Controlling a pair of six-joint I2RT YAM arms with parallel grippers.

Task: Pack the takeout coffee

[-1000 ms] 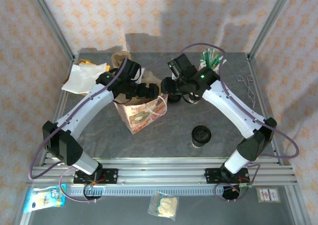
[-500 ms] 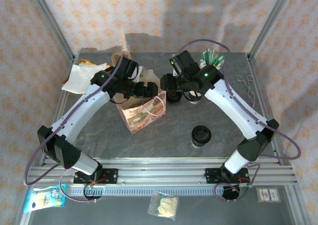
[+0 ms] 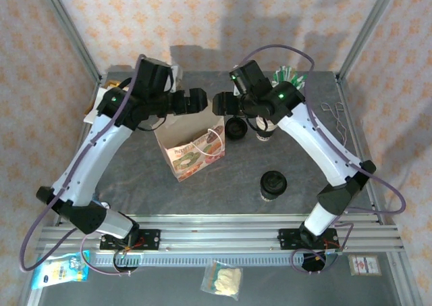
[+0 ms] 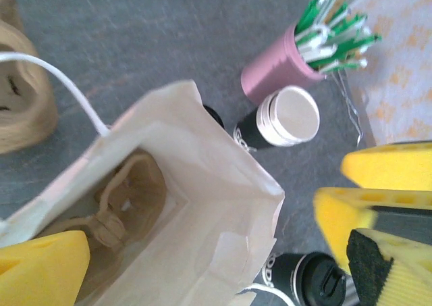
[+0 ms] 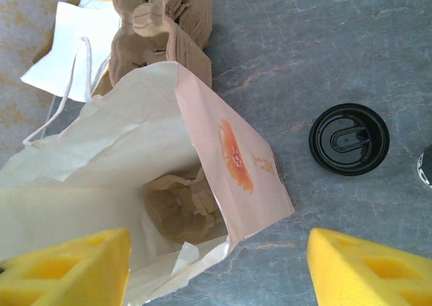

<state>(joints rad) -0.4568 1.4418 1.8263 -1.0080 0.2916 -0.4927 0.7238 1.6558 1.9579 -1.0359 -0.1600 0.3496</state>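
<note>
The takeout coffee (image 3: pixel 273 184) (image 4: pixel 307 279), a cup with a black lid, stands alone on the grey table, right of and nearer than the paper bag (image 3: pixel 191 148) (image 4: pixel 202 205) (image 5: pixel 135 150). The bag stands open with a brown pulp tray (image 5: pixel 182 208) (image 4: pixel 128 198) at its bottom. My left gripper (image 3: pixel 201 100) (image 4: pixel 223 252) hangs open above the bag's mouth. My right gripper (image 3: pixel 217 105) (image 5: pixel 219 265) faces it, open over the bag's right rim, and holds nothing.
A round black lid (image 3: pixel 235 127) (image 5: pixel 349 138) lies just right of the bag. Beside it stands a white-topped cup (image 3: pixel 264 129) (image 4: pixel 290 117) and behind that the pink straw cup (image 3: pixel 287 82) (image 4: pixel 277 69). Stacked pulp trays (image 5: pixel 158 29) and napkins (image 5: pixel 74 42) lie behind the bag.
The right gripper's jaws have opened wider and both grippers have risen off the bag's rim. The left arm has swung up and back. The bag stands free.
</note>
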